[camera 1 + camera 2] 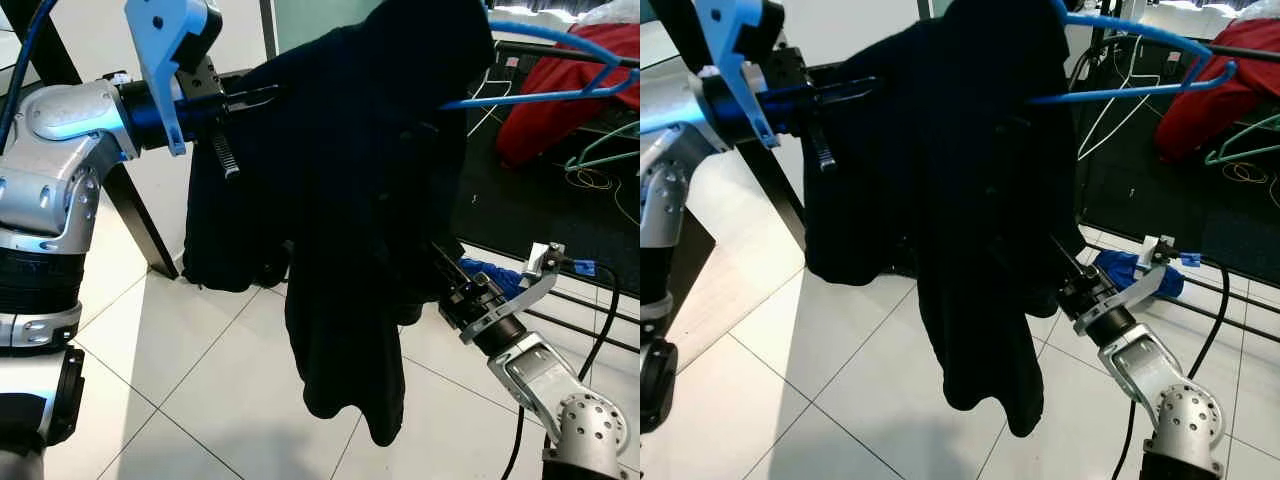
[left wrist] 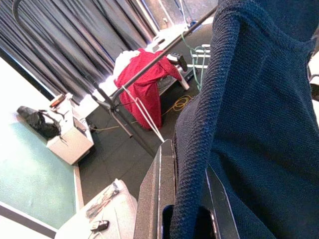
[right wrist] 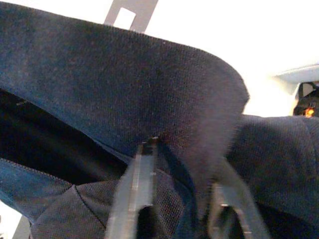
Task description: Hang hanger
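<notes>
My left gripper (image 1: 262,95) is clamped on the dark garment (image 1: 350,200) draped over the blue hanger (image 1: 560,70); my right gripper (image 1: 440,265) pinches its lower fold.

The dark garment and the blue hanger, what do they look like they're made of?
The dark garment looks like a navy knit fabric, matte: the left wrist view shows a fine ribbed, pebbly weave, and it drapes in soft folds. The blue hanger is thin, smooth and evenly coloured, probably plastic or coated wire; the pictures don't settle which.

Home room: white floor tiles (image 1: 200,400), dark curtains (image 2: 75,45), clothes rail (image 2: 149,64)
</notes>
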{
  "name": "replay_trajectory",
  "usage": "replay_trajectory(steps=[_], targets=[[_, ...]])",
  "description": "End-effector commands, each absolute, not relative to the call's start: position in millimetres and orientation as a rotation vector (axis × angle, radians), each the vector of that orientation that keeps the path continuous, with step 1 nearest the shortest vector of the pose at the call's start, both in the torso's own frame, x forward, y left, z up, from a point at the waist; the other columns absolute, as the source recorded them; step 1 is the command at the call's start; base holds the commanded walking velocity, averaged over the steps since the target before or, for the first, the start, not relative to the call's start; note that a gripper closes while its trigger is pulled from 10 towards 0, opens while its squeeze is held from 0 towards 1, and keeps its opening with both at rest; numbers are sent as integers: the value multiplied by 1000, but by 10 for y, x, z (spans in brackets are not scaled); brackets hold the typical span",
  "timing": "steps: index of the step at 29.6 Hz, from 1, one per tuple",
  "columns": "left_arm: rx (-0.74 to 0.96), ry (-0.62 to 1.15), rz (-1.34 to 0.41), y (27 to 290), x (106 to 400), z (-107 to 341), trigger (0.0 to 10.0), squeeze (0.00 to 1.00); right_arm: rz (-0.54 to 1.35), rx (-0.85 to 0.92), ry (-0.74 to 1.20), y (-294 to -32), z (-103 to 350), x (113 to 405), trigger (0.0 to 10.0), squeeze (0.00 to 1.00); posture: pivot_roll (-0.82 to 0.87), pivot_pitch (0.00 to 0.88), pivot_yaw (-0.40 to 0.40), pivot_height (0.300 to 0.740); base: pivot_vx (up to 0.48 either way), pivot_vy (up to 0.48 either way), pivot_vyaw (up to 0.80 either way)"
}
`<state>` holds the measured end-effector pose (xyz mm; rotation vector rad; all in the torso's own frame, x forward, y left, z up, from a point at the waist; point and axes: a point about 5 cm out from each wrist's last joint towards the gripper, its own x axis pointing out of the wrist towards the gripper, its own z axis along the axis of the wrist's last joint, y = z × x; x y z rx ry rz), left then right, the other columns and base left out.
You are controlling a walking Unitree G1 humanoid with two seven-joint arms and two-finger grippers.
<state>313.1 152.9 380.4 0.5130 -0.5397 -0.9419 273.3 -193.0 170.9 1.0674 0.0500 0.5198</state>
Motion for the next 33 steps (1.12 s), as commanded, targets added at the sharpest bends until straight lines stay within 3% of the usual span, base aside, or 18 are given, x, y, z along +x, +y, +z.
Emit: replay_trajectory(steps=[1,10,11,15,19,21,25,33], targets=[[518,-545,-914,1566,3135,3795,10000,0,505,1054,33,-1958,1729,2759,0,0,-106,56,49,740,0,0,0],[523,-522,-884,1625,3154,3745,10000,0,462,1022,-6,-2078,1772,2821,0,0,-101,54,48,740,0,0,0],[527,-500,-874,1666,3161,3699,10000,0,428,996,-60,-2220,1856,2877,0,0,-99,56,48,740,0,0,0],[530,-487,-875,1685,3161,3669,10000,0,409,984,-88,-2293,1902,2904,0,0,-99,56,48,740,0,0,0],[523,-438,-948,1730,3087,3532,10000,0,307,960,-186,-2590,2069,3012,0,0,-102,64,53,740,0,0,0],[511,-382,-1091,1671,2931,3358,10000,0,249,926,-259,-2816,2239,3074,0,0,-94,68,45,740,0,0,0],[526,-341,-1142,1643,2860,3256,10000,0,236,904,-293,-2913,2333,3092,0,0,-93,70,43,740,0,0,0],[628,-247,-976,1805,2981,3121,10000,0,270,879,-322,-2941,2426,3110,0,0,-84,75,42,740,0,0,0]])
